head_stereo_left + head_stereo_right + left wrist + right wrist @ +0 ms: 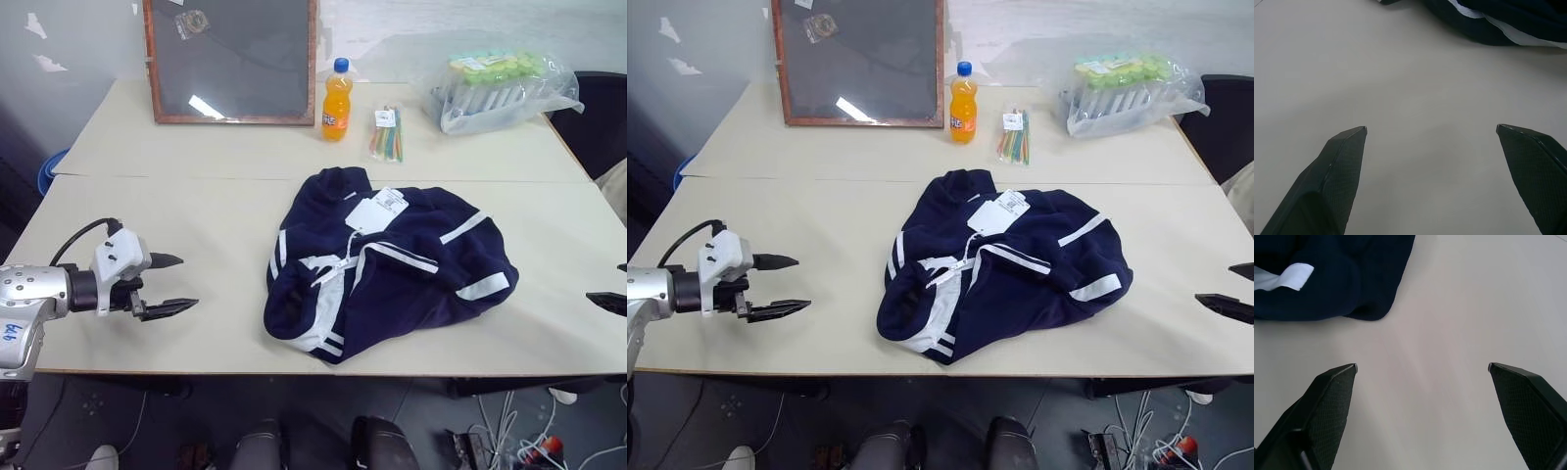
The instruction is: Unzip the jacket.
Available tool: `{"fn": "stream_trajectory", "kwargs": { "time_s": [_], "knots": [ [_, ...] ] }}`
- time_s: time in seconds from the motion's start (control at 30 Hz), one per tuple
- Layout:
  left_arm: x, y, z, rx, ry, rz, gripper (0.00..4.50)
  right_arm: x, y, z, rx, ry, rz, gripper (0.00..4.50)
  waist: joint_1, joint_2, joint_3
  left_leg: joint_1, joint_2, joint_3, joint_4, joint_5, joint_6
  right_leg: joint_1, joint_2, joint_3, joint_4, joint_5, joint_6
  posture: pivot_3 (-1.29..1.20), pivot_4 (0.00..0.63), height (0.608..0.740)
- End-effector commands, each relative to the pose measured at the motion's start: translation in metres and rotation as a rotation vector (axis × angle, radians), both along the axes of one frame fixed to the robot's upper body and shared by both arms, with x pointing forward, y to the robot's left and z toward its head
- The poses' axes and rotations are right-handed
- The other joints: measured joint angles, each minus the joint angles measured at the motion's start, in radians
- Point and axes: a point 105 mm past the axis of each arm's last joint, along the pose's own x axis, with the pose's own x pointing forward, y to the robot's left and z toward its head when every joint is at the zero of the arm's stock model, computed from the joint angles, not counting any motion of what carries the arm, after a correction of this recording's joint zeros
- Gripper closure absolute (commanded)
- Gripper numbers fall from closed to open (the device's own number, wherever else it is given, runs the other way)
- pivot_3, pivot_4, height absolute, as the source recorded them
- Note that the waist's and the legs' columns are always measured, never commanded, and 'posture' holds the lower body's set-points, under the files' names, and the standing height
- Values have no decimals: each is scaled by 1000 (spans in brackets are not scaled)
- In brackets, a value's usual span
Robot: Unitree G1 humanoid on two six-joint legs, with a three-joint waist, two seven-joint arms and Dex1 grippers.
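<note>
The navy-blue jacket (392,264) lies crumpled in the middle of the table, with white stripes, a white zipper line down its front and white paper tags (377,211) near the collar. My left gripper (181,284) hovers over the table well to the jacket's left, open and empty, pointing toward it. Its wrist view catches the jacket's edge (1508,19) beyond the fingertips (1352,142). My right gripper (1234,289) stands open at the table's right edge, apart from the jacket; a sleeve end (1327,279) shows ahead of it.
At the back of the table stand a wood-framed dark board (233,61), an orange soda bottle (337,101), a pack of coloured pens (387,133) and a plastic bag of tubes (500,88). Bare tabletop (176,215) surrounds the jacket. Cables lie on the floor at the front right.
</note>
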Motion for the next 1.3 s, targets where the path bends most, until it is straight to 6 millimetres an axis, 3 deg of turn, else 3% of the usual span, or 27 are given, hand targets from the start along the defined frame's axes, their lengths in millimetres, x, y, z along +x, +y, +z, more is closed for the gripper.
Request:
{"fn": "stream_trajectory", "kwargs": {
  "time_s": [0.03, 0.4, 0.57, 0.7, 0.83, 1.03, 1.3],
  "knots": [
    [1, -2, 7, -7, -13, -5, 25, 2, 0, 5, -14, -25, 3, 0, 1, 0, 0, 0, 0, 0, 0, 0, 0, 0, 0, 0, 0, 0, 0, 0, 150, 740],
    [-4, -19, 14, -80, 23, -73, 25, 1, 2, 11, 6, -33, 10, 0, 1, 0, 0, 0, 0, 0, 0, 0, 0, 0, 0, 0, 0, 0, 0, 0, 150, 740],
    [-17, -54, 31, -161, 50, -216, 25, 5, 10, 17, -60, -39, 59, 0, 3, 0, 0, 0, 0, 0, 1, 0, 0, 0, 0, 0, 0, 0, 0, 0, 150, 740],
    [-27, -91, 32, -111, 40, -388, 25, 8, 24, 8, -264, -17, 188, 0, 3, 0, 0, 0, 0, 0, 1, 0, 0, 0, 0, 1, 1, 0, 0, 0, 150, 740],
    [-28, -131, 24, -44, 9, -557, 25, 11, 36, -9, -513, 13, 356, 0, 6, 0, 0, 0, -5, 0, 1, 0, 0, 0, 0, 1, 1, 0, 0, 0, 150, 740],
    [-27, -178, 7, 58, -14, -786, 25, 31, 57, -17, -642, -33, 504, 0, 3, 1, 0, 0, -6, 0, 2, 0, 0, 0, 0, 1, 1, 0, 0, 0, 150, 740],
    [-36, -211, -20, 138, 60, -1006, 25, 52, 76, -21, -723, -63, 610, 0, 5, 1, 0, -1, -6, -1, 3, 0, 0, 0, 1, 0, 1, 0, 0, 0, 150, 740]
  ]
}}
